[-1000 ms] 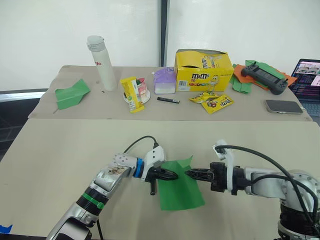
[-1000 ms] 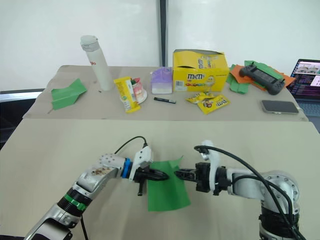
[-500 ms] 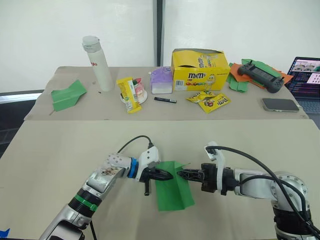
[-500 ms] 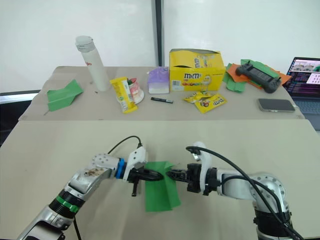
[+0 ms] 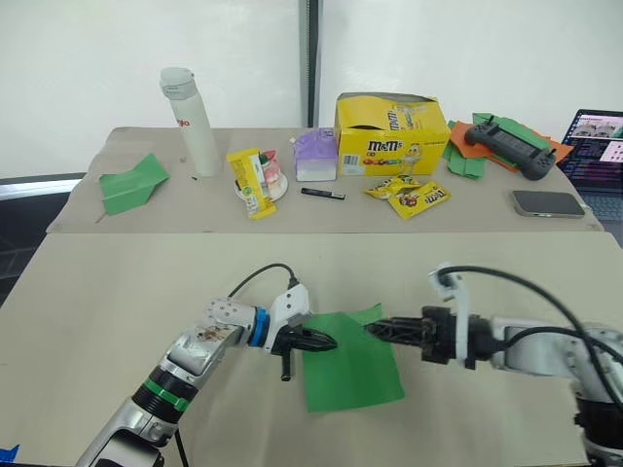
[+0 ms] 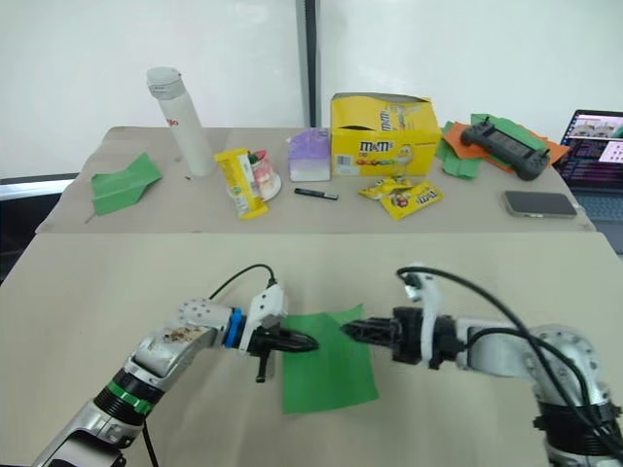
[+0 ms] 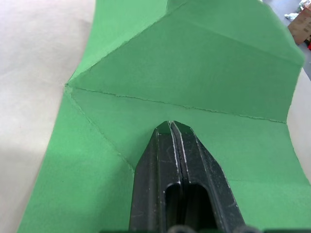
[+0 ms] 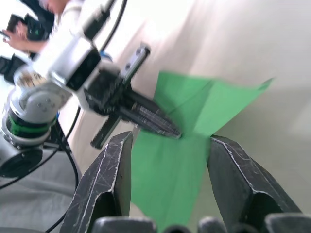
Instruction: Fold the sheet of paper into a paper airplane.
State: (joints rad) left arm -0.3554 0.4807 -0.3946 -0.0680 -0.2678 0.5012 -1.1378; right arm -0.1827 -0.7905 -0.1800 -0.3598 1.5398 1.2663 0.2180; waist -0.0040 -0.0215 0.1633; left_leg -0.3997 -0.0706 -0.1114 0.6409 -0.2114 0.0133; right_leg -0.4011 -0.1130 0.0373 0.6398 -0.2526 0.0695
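Observation:
The sheet of paper (image 5: 350, 362) is bright green and creased, lying nearly flat on the near beige table with its far right corner slightly lifted. My left gripper (image 5: 331, 341) is shut, its tips resting on the sheet's left part, between creases. My right gripper (image 5: 374, 330) points left at the sheet's far right corner. In the right wrist view this gripper (image 8: 170, 138) stands open, with the sheet (image 8: 167, 184) and the left gripper's fingers (image 8: 150, 119) ahead of it and nothing between its own fingers.
On the far table stand a green paper plane with spread wings (image 5: 134, 181), a white bottle (image 5: 192, 119), snack packets (image 5: 252, 181), a purple carton (image 5: 317, 156) and a yellow box (image 5: 392, 134). A controller (image 5: 509, 146) on paper scraps, a phone (image 5: 549, 203) and a laptop (image 5: 596, 136) are at right.
My right gripper has opened and drawn back to the right. The sheet's raised right half has dropped and spread out flatter. The left gripper has stayed put.

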